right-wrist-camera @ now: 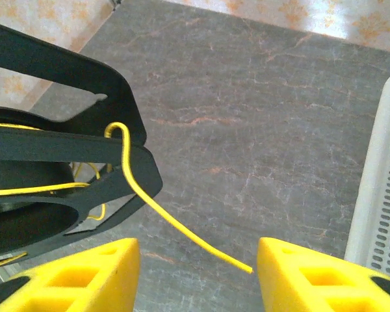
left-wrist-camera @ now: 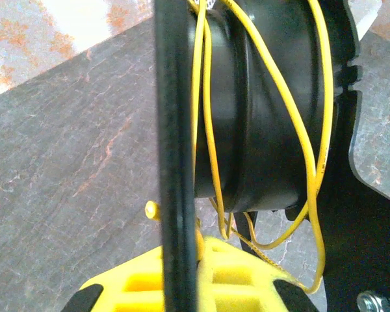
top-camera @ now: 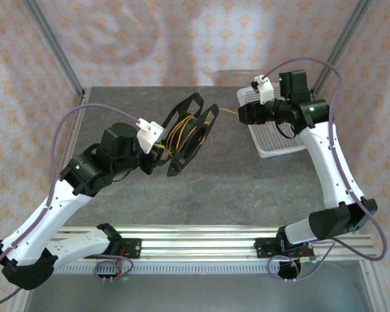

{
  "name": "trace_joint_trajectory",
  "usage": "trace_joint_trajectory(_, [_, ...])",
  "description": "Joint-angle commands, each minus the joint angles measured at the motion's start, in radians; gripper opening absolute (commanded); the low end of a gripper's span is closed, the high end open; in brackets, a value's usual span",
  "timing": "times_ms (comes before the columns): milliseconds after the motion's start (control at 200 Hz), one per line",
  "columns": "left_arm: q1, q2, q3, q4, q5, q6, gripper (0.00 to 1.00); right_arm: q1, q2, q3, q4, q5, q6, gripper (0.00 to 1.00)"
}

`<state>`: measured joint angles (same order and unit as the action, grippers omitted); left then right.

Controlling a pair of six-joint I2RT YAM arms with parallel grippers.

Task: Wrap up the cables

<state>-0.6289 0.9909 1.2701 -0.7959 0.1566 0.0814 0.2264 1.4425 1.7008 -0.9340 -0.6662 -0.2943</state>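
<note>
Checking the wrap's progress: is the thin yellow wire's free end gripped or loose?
Loose: the thin yellow wire ends between the right gripper's yellow fingers, which stand wide apart.

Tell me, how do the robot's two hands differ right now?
The left gripper has its fingers shut on the rim of the black spool; the right gripper has its fingers apart, gripping nothing. The left gripper touches the spool; the right gripper sits off from it, the loose end of the yellow cable in the gap between its fingers. Both have yellow fingers.

Grey marbled tabletop (top-camera: 234, 188); pale wall covering (top-camera: 149, 39), orange floral print; 2 metal posts (top-camera: 52, 45) at far corners; even light.
</note>
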Motion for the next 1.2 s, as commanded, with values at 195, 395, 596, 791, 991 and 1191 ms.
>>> trace_joint_trajectory(195, [-0.021,-0.008,0.06,0.03,0.013,0.02,0.0,0.003,0.076,0.042,-0.063,-0.067,-0.075,0.5])
trace_joint_trajectory(395, [-0.029,-0.006,0.061,0.025,0.005,0.023,0.0,0.01,0.115,0.054,-0.074,-0.1,-0.074,0.49])
trace_joint_trajectory(596, [-0.032,-0.008,0.06,0.025,0.004,0.023,0.0,0.011,0.151,0.082,-0.099,-0.128,-0.064,0.25])
trace_joint_trajectory(791, [-0.033,-0.003,0.061,0.025,0.002,0.024,0.0,0.015,0.172,0.11,-0.12,-0.144,-0.048,0.03])
trace_joint_trajectory(991, [-0.035,-0.001,0.06,0.027,-0.008,0.024,0.0,0.026,0.155,0.097,-0.107,-0.141,-0.028,0.0])
trace_joint_trajectory(1191, [-0.036,0.025,0.057,0.029,-0.02,0.026,0.0,0.063,0.073,0.033,0.092,-0.047,0.158,0.0])
